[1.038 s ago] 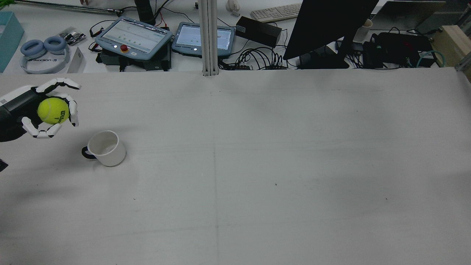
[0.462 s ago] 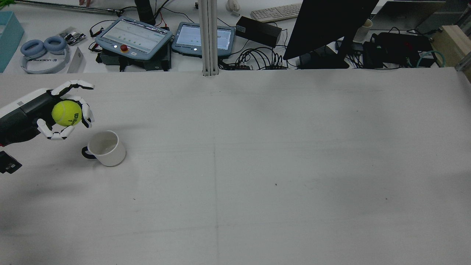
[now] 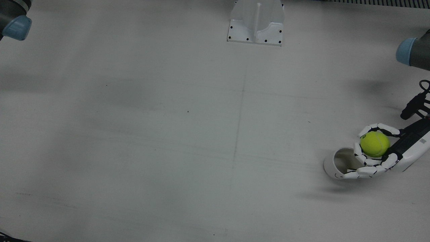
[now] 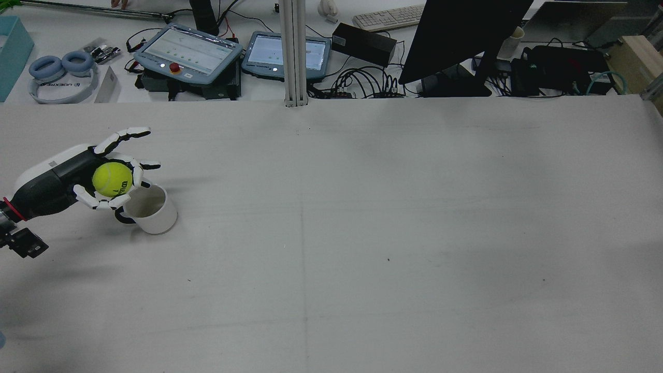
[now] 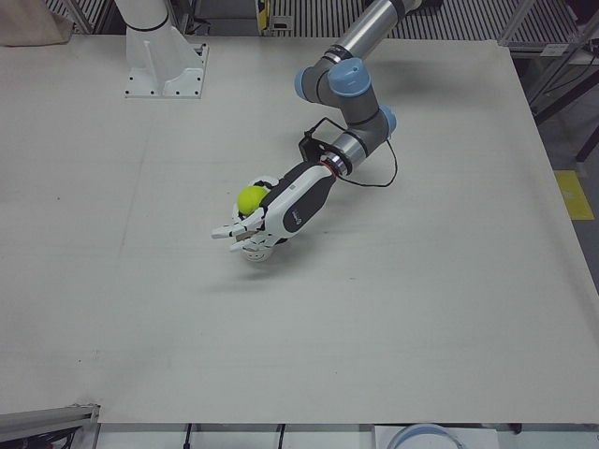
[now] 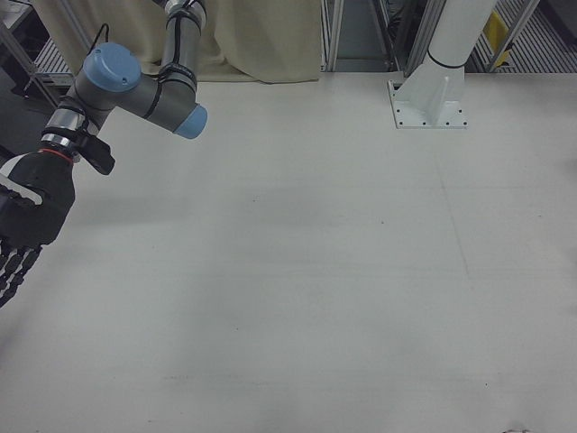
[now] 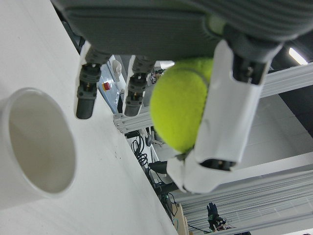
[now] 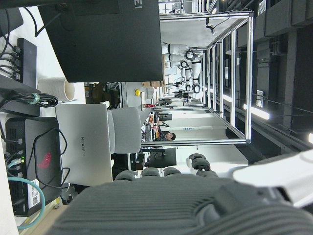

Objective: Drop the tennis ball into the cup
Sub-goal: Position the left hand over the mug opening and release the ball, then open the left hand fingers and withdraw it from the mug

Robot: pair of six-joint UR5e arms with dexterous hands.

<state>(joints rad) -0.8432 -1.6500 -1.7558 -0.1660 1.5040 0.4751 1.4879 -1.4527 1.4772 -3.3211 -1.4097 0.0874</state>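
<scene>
While the left hand [image 4: 88, 178] is stretched low beside the cup [image 4: 150, 209], the tennis ball [image 4: 112, 179] is clasped.
Fingers are curled around the ball, just above the rim.

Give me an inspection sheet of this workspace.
Surface: white table, faint scuffs.
Job's things: tennis ball in left hand, beside and above the rim of the upright white cup; cup empty.
Clutter: nothing seen on the table.
Hands: left hand's fingers wrap the ball; right hand holds nothing, fingers apart, at the table's edge.
Cables: black cable at left wrist.
Surroundings: monitor, pendants, headphones behind.
</scene>
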